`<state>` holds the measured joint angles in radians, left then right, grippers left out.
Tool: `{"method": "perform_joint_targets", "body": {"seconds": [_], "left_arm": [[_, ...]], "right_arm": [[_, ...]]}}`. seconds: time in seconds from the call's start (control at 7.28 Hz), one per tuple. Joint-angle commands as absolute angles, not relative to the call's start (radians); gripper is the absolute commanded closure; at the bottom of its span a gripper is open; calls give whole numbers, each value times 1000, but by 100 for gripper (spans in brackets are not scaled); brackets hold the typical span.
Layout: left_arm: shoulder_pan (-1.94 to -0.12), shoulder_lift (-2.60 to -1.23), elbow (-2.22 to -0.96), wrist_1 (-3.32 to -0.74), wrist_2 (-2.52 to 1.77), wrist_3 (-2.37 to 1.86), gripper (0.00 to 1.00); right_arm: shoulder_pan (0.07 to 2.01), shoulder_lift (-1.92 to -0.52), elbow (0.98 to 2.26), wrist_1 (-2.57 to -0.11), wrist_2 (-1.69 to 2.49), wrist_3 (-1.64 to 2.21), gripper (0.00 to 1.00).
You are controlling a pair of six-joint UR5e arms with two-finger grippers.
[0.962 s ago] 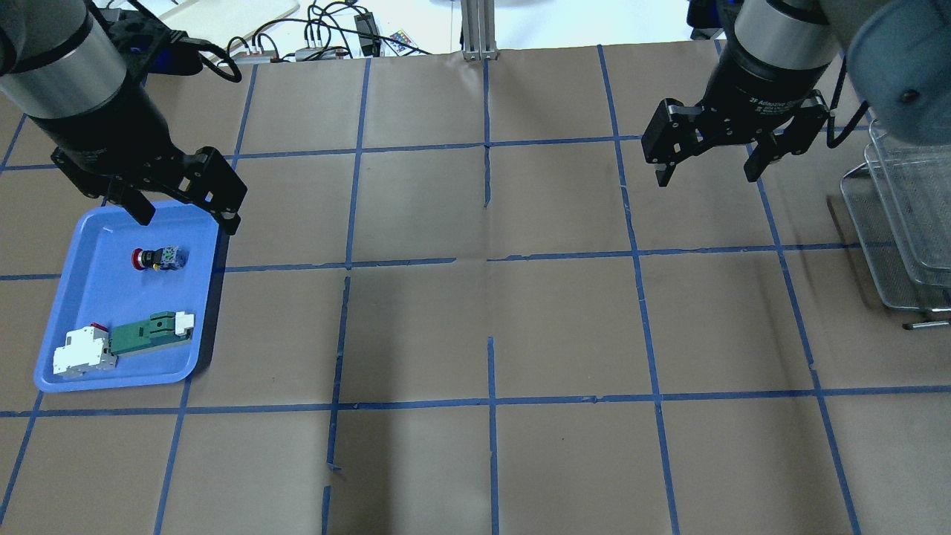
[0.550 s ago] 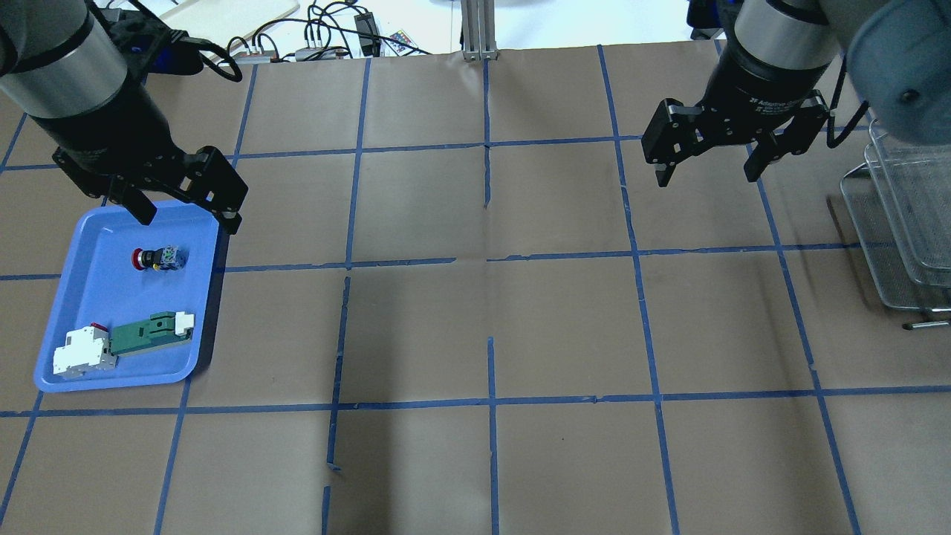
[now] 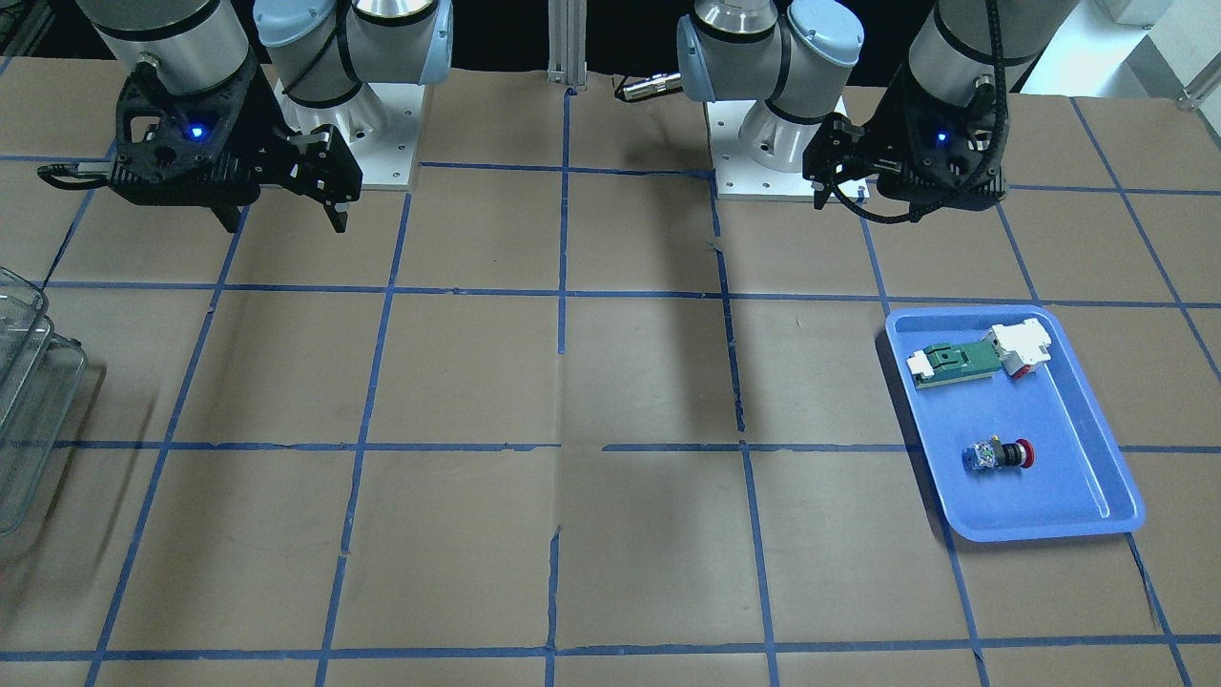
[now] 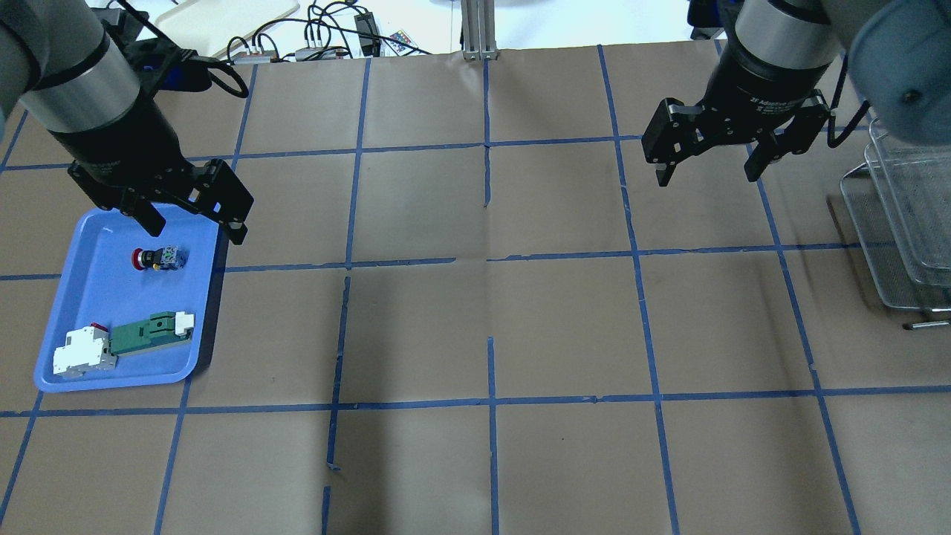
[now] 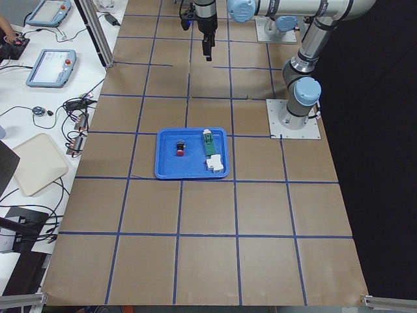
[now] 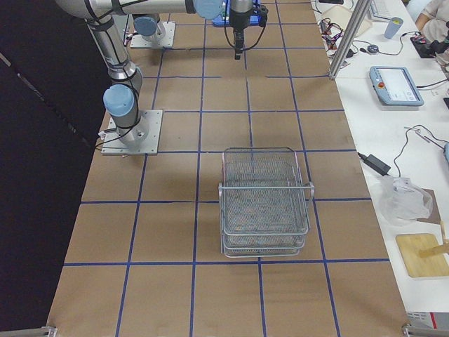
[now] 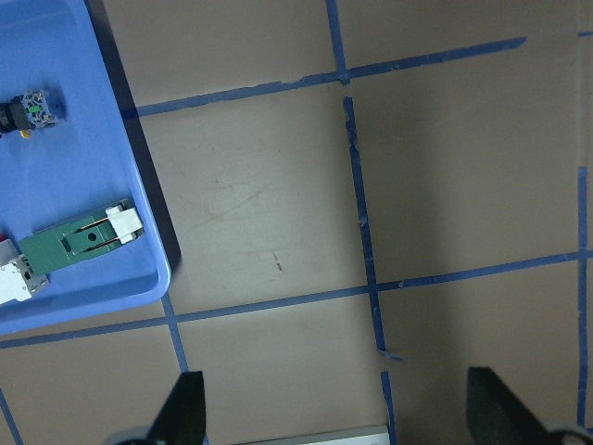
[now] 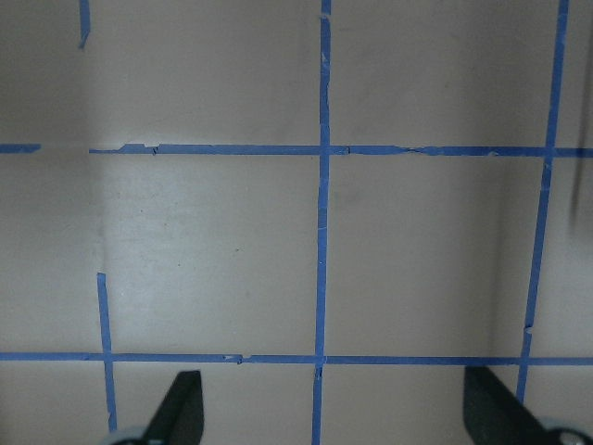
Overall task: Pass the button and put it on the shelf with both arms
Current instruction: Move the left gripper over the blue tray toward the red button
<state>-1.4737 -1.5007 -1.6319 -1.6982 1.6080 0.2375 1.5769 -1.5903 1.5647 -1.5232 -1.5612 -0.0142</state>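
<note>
Altogether, one button, one green-and-white part, one tray, one shelf.

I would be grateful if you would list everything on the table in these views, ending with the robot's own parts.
table: one, brown paper with a blue tape grid, under everything.
blue tray: one, blue, on the robot's left side of the table.
button: one, red cap with a black collar, lying on its side in the tray's far half.
green-and-white part: one, green and white with a red tip, in the tray's near half.
shelf: one, see-through tiered rack, at the robot's right end, empty.
left gripper: one, black, open, over bare table beside the tray.
right gripper: one, black, open, over bare table near the shelf.
</note>
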Motion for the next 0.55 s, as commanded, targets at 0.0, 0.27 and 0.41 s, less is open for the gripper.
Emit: {"method": "perform_joint_targets", "body": {"seconds": [0.0, 0.27, 0.41], "left_arm": [[-1442, -1503, -1670, -1608, 1606, 230, 0], [-1289, -1506, -1645, -1580, 1602, 229, 0], [-1210, -1515, -1654, -1578, 1583, 222, 0]], "right_arm": [[1577, -1591, 1565, -1523, -1562, -15, 0], [1577, -1591, 1565, -1522, -1562, -17, 0], [1577, -1591, 1565, -1522, -1562, -17, 0]]}}
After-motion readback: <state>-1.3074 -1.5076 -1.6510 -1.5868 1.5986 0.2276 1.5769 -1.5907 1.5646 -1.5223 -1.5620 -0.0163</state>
